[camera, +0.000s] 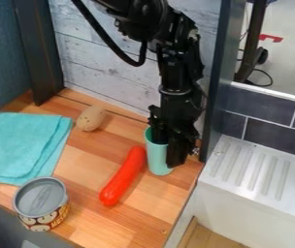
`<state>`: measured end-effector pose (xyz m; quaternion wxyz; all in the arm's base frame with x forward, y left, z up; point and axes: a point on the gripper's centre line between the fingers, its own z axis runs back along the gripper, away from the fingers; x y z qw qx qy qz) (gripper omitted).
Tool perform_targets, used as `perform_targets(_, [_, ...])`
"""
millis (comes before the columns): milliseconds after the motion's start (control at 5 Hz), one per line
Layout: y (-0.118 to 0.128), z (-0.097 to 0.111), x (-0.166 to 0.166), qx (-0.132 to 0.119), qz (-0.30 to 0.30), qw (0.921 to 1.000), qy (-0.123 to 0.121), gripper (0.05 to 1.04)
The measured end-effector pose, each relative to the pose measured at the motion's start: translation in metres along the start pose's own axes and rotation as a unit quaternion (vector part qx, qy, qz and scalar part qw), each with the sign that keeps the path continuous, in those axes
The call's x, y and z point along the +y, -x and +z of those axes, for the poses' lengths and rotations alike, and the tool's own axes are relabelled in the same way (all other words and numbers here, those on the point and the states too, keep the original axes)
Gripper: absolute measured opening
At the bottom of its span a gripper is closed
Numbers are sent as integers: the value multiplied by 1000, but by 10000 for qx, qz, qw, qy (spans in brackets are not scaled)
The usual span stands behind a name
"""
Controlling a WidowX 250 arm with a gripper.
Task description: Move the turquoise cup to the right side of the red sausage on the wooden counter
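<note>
On the wooden tabletop (82, 177), camera view, I list the following.

Item: one pale green cup (158, 162), tall and narrow, standing toward the right end, near the foot of a dark upright post (216, 72).

Item: one black pincer (169, 147), hanging from the arm that enters at the top edge. Its lower end is at the cup, one part within the mouth, another against or just in front of the cup's right side. How far open it is, and whether it has hold of the cup, I cannot tell.

Item: one orange-red sausage-shaped piece (123, 177), lying at a slant just left of the cup.

Item: one light brown, speckled, potato-like piece (90, 118), between cloth and cup, farther back.

Item: one turquoise cloth (20, 143), folded, at the left.

Item: one can (41, 197), grey top, patterned label, upright at the near edge.

Fixtures: whitewashed plank wall (95, 63) behind; dark tiles (263, 114) and a white ridged drainboard (247, 167) to the right.
</note>
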<state>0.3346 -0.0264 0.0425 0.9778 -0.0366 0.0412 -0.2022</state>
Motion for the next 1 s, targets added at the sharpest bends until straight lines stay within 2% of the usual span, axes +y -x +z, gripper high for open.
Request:
perform_targets(200, [4, 15, -2, -207, 5, 9998, -79, 937])
perform_targets(400, [9, 36, -6, -501, -4, 9986, -190, 1005])
perform_targets(600, [20, 62, 6, -790, 310, 9959, -307, 1001])
perform_targets(800, [42, 71, 32, -649, 754, 9944, -357, 1001])
perform_targets(1000, [65, 70, 54, -318, 1218, 9911, -440, 1001])
